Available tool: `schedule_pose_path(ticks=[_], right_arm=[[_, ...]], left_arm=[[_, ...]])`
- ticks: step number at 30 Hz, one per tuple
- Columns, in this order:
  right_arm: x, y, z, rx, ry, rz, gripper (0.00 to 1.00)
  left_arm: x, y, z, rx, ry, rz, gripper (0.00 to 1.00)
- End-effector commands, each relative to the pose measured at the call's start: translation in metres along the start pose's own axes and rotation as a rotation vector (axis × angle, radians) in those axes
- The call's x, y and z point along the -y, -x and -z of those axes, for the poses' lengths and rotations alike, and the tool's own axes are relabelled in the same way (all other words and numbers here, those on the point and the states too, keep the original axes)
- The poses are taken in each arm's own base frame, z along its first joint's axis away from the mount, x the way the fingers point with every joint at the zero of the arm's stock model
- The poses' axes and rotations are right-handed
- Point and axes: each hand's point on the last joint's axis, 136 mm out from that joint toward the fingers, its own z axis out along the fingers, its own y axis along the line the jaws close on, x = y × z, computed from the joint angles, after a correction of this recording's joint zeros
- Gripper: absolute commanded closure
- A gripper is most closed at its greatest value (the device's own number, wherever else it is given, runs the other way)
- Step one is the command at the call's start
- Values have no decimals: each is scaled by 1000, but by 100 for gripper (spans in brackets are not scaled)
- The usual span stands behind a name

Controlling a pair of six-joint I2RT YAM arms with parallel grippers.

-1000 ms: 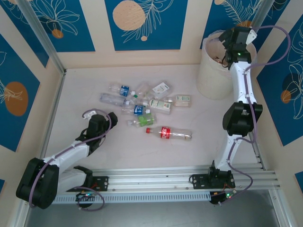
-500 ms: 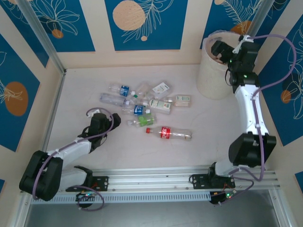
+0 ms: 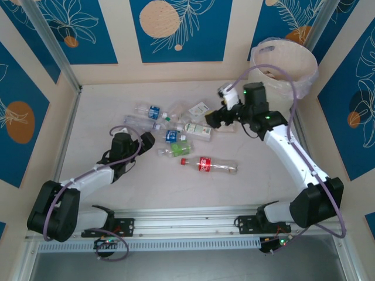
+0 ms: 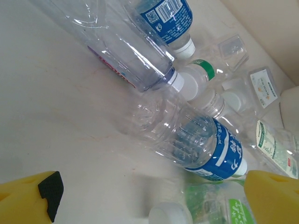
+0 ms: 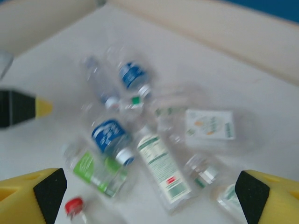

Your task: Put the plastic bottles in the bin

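The plastic bottles (image 3: 171,136) lie clustered mid-table. About ten can be counted where overlaps allow, with a red-labelled bottle (image 3: 208,165) set slightly apart on the near side. One bin (image 3: 299,52) stands in the far right corner, well apart. A pick is judged to be in hand: the left gripper (image 3: 145,140) and right gripper (image 3: 218,117) are spread open at the heap's edges, nothing gripped. Next, one bottle must be singled out and closed upon.

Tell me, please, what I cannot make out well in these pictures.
- Bin: in the top view its own wall and the bag hide its bottom, so its contents are unclear.
- Bottles: in the top view the clear ones overlap and are too small to count surely.
- White-labelled bottle: the right wrist view is blurred, so the label is unreadable.
- Green-labelled bottle: in the left wrist view it is cut off by the bottom edge.
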Motion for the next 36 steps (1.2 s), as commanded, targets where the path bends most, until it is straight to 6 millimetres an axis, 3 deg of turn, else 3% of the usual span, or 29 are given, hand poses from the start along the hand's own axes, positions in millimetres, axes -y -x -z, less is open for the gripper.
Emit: schedule_pose_path(ticks=[1, 6, 13, 19, 28, 36], right_arm=[[-24, -57, -15, -228, 67, 108, 5], [-58, -105, -37, -446, 141, 255, 7], [-103, -145, -62, -627, 305, 393, 10], [-126, -179, -81, -776, 396, 547, 25], [-133, -188, -130, -715, 333, 773, 36], [-132, -209, -143, -752, 344, 797, 43]], left_arm=[[5, 8, 0, 1, -30, 31, 0], [-7, 11, 4, 16, 13, 42, 0], [-20, 11, 6, 34, 44, 78, 0], [-27, 11, 9, 38, 67, 86, 0], [-35, 10, 12, 51, 92, 87, 0], [-42, 9, 13, 53, 112, 88, 0]])
